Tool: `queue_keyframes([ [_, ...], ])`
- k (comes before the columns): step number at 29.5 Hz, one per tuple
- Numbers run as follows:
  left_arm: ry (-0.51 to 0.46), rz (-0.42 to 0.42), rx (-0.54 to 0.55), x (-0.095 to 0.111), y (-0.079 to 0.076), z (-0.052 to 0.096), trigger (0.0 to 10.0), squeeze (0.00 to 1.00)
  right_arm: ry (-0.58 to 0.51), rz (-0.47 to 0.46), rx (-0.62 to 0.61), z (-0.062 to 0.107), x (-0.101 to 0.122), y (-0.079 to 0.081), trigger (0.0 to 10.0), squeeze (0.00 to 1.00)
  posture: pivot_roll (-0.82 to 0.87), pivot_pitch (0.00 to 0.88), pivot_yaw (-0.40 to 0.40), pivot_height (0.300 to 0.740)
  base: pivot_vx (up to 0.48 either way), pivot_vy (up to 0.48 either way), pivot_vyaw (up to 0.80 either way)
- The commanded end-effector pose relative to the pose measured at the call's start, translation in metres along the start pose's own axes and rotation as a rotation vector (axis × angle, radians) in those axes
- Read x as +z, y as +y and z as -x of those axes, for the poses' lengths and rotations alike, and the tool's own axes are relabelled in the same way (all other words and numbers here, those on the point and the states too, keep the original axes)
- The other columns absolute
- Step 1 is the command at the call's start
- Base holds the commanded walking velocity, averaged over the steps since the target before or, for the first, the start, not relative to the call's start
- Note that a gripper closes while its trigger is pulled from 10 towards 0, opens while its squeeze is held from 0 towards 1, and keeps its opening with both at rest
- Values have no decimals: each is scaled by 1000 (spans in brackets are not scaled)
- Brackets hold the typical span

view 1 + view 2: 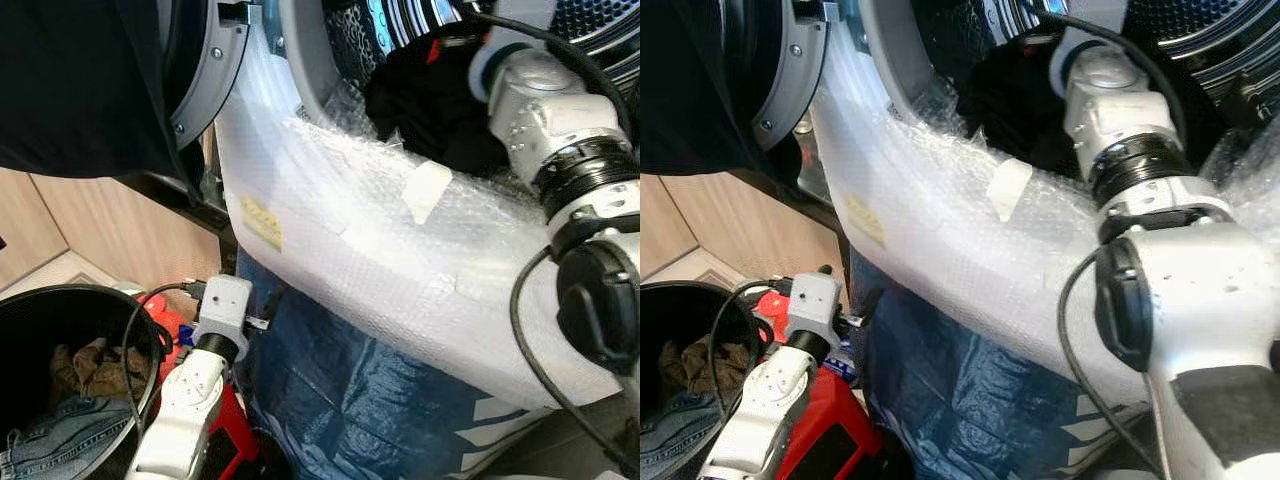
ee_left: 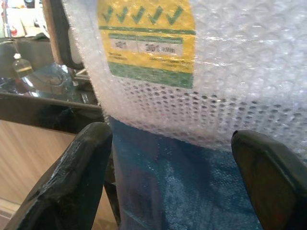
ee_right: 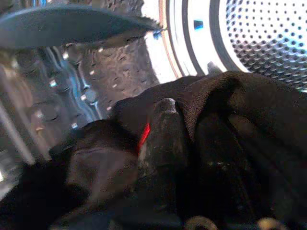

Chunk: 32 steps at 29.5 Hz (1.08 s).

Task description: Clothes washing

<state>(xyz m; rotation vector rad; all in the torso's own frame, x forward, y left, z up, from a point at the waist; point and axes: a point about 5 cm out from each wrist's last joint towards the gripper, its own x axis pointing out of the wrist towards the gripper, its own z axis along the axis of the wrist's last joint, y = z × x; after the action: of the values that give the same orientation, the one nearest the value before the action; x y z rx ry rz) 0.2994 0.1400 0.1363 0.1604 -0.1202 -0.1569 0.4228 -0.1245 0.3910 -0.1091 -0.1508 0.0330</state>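
Black garment [image 3: 230,110] lies bunched in the mouth of the washing machine drum [image 3: 259,33], spilling toward the lower lip of the opening; a red tag or trim [image 3: 144,135] shows among the folds. Seen from the head, the same dark heap [image 1: 430,100] sits just behind the door rim.

Right gripper [image 3: 182,158]: arm reaches up and into the drum opening, jaws clenched on the black garment, cloth draped over only one finger. Perforated steel wall and a grey paddle [image 3: 72,24] are behind it.

Machine front is wrapped in bubble wrap [image 1: 400,250], with a yellow sticker [image 1: 262,222] and a strip of tape [image 1: 427,190] on it. Blue plastic sheet [image 1: 350,400] covers the lower part. Round door [image 1: 205,80] stands swung open at the robot's left.

Left gripper [image 2: 172,167]: held low beside the machine front, jaws released, spread wide, nothing between them; it faces the bubble wrap and a yellow-green label [image 2: 148,43].

Black laundry basket [image 1: 60,300] is on the floor at far left, holding jeans [image 1: 60,430] and a brown cloth [image 1: 95,365]. A red object [image 1: 825,430] lies beneath the left arm.
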Motion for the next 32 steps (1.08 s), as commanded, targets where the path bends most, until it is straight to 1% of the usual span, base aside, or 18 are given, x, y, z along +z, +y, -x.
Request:
queue_keyframes([
  [1,2,4,-31,-1,-8,0,10000,0,4,-39,-9,0,3,4,10000,0,22,77,-117,740,0,0,0],
  [2,2,4,-31,-1,-8,0,10000,0,4,-39,-9,0,3,4,10000,0,22,77,-117,740,0,0,0],
  [3,1,4,-34,0,-9,0,10000,0,7,-71,-4,0,3,6,10000,0,22,77,-117,740,0,0,0],
  [4,1,4,-33,0,-9,0,10000,0,9,-73,-20,0,2,5,10000,361,29,71,-120,740,0,0,0],
  [5,0,4,-32,0,-10,1,10000,0,14,-81,-33,0,0,3,10000,1000,37,70,-126,740,0,0,0],
  [8,-2,3,-27,0,-9,2,10000,0,14,-127,-46,1,2,0,10000,1000,48,68,-128,740,0,0,0],
  [10,0,1,-19,-1,-6,4,10000,0,-10,-151,-69,2,12,-6,10000,1000,47,66,-127,740,0,0,0],
  [11,0,1,-19,-1,-6,4,10000,0,-10,-151,-69,2,12,-6,10000,1000,47,66,-127,740,0,0,0],
  [13,3,-1,-20,-2,-6,6,10000,0,-33,-169,-79,4,24,-12,10000,1000,41,68,-125,740,0,0,0],
  [15,4,-1,-22,-2,-7,6,10000,0,-39,-175,-87,6,26,-14,10000,1000,41,68,-125,740,0,0,0],
  [17,5,0,-27,-2,-8,6,10000,0,-59,-147,-106,8,29,-18,10000,1000,32,66,-120,740,0,0,0],
  [20,5,2,-32,-2,-10,6,10000,0,-57,-149,-111,11,25,-21,10000,1000,31,60,-121,740,0,0,0],
  [22,5,5,-36,-3,-11,6,10000,0,-47,-142,-118,19,19,-26,10000,1000,28,53,-123,740,0,0,0],
  [25,5,5,-38,-3,-12,6,10000,0,-49,-144,-115,24,16,-27,10000,1000,31,49,-123,740,0,0,0],
  [26,4,5,-38,-3,-12,6,10000,0,-49,-157,-115,28,14,-30,10000,1000,35,45,-124,740,0,0,0],
  [28,4,5,-37,-3,-11,6,10000,0,-65,-148,-115,36,13,-33,10000,1000,35,45,-124,740,0,0,0],
  [30,3,1,-34,-2,-9,6,10000,0,-87,-108,-105,46,12,-34,10000,1000,45,41,-122,740,0,0,0],
  [32,3,0,-33,-2,-9,6,10000,0,-92,-105,-101,50,12,-34,10000,1000,45,43,-120,740,0,0,0],
])
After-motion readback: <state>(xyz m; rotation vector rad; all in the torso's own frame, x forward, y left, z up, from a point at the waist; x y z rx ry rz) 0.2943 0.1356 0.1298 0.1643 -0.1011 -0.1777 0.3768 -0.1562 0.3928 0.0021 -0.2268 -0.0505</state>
